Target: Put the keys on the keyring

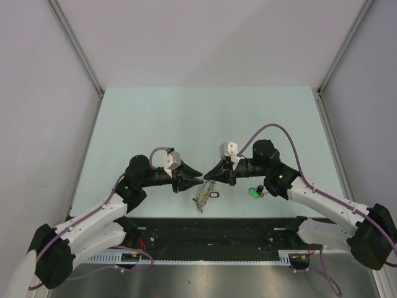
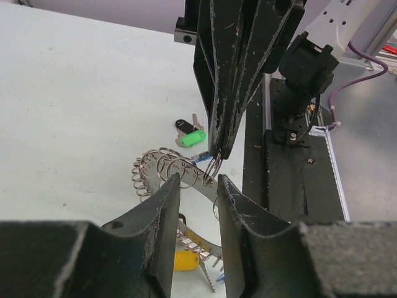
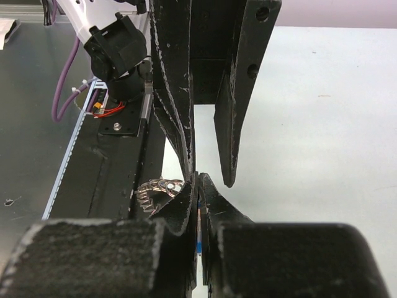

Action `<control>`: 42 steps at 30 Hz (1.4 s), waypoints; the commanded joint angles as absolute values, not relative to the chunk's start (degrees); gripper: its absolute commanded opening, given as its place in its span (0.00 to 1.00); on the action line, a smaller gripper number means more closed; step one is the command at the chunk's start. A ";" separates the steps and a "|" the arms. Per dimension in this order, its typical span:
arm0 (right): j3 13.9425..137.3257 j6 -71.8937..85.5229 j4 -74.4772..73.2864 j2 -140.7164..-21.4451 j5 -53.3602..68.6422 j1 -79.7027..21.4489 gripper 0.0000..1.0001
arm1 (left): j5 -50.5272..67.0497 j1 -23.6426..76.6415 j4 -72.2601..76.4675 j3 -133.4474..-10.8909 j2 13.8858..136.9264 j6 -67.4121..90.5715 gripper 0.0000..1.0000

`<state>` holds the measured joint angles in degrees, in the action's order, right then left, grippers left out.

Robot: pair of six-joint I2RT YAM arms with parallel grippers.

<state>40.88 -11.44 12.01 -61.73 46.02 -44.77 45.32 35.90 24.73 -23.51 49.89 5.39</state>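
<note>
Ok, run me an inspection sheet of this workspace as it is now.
Surface: pale table, matte.
Job's things: keyring between the pincers; green key and black key together, apart from it; yellow key by its band, attachment unclear.
Clutter: nothing seen.
Grippers: left pincer open astride the keyring's band; right pincer shut, tips on one wire loop.
Cables: purple cable looping along each arm.
Surroundings: grey walls; black rail at the near edge.
</note>
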 commanded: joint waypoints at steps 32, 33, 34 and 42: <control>44.38 -14.33 9.14 -57.40 42.81 -44.74 0.00 | 37.02 36.83 29.44 -23.65 45.88 10.72 0.00; 44.30 -14.41 8.53 -57.13 42.45 -44.91 0.00 | 36.31 36.91 29.97 -23.56 45.36 12.11 0.00; 44.30 -14.50 8.18 -56.87 42.19 -45.09 0.00 | 35.60 36.91 30.32 -23.47 45.09 12.91 0.00; 43.95 -14.59 8.61 -57.92 38.59 -47.72 0.00 | 29.89 37.18 37.70 -21.71 44.82 21.53 0.00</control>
